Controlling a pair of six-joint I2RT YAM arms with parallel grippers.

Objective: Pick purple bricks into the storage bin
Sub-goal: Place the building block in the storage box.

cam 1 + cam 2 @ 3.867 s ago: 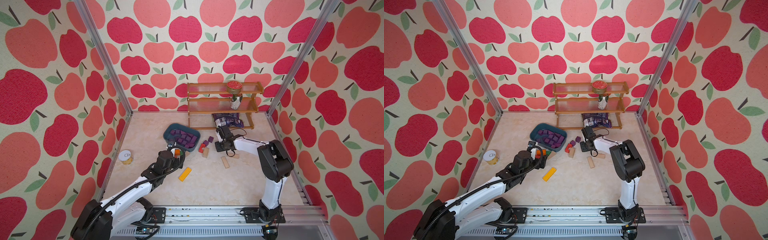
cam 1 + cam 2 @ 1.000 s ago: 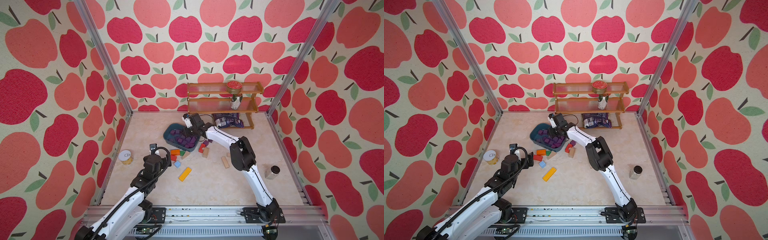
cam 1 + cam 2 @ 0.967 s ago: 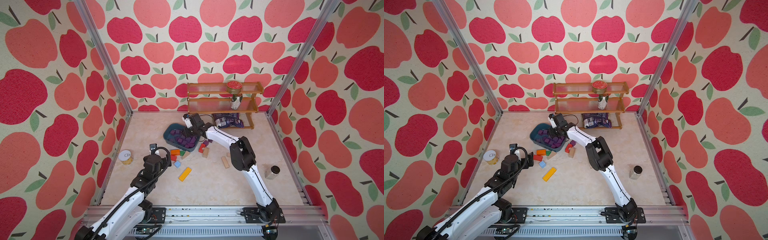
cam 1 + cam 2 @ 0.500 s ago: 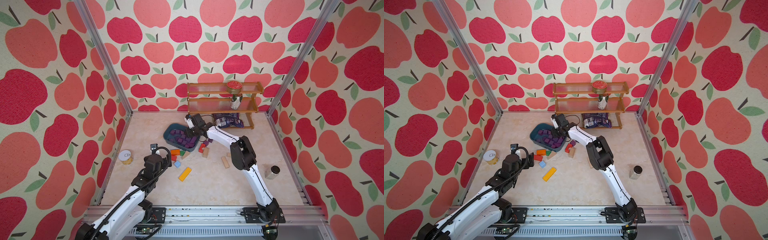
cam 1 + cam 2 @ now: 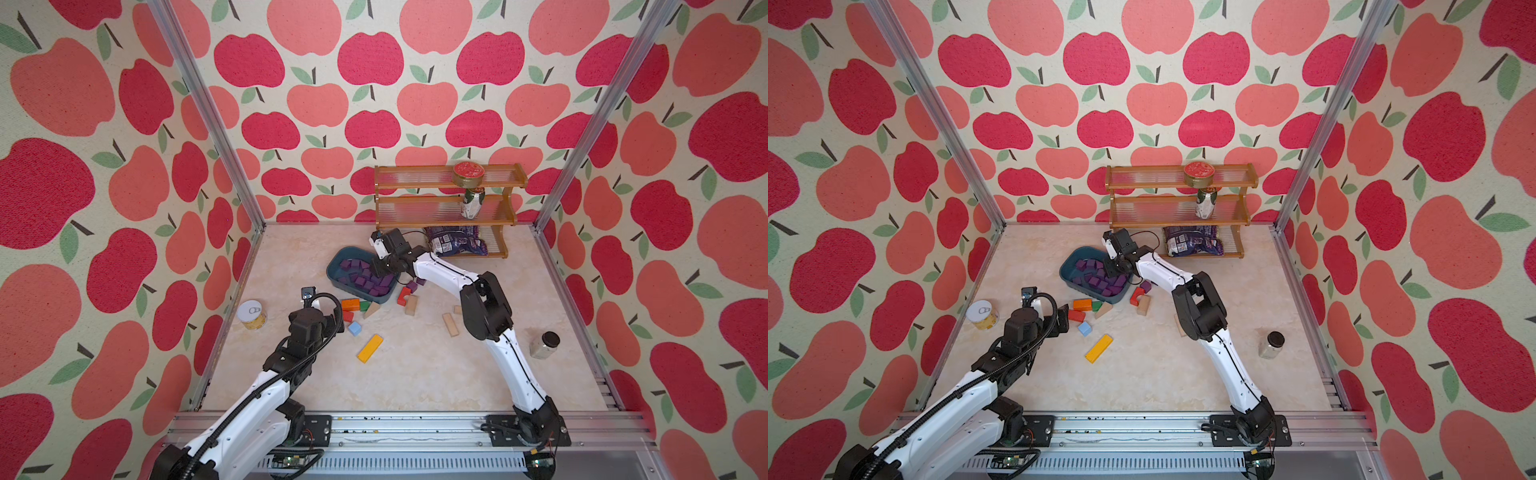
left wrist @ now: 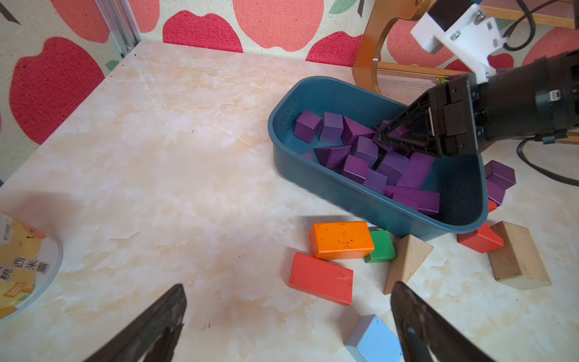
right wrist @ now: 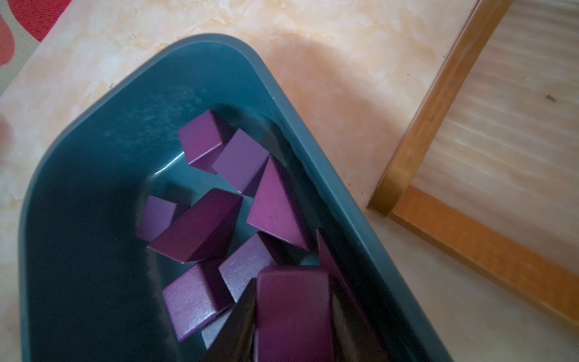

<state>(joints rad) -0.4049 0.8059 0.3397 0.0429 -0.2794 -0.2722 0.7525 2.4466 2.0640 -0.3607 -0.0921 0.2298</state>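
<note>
Right claw [image 6: 386, 138] pinching purple brick [image 7: 294, 313], partly cropped

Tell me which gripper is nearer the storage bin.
Right. The right gripper reaches into the storage bin, holding a purple brick; the left gripper hovers open outside it, well short.

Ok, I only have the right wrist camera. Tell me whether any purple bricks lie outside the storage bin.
Observer: Two purple bricks lie on the table just outside the storage bin, past its short end.
Operator: Give me the left gripper.
Observer: The left gripper is open and empty, above the table near a red block.
Operator: Report what sits along the bin's long side.
Observer: An orange block and a green block, beside its wall.
</note>
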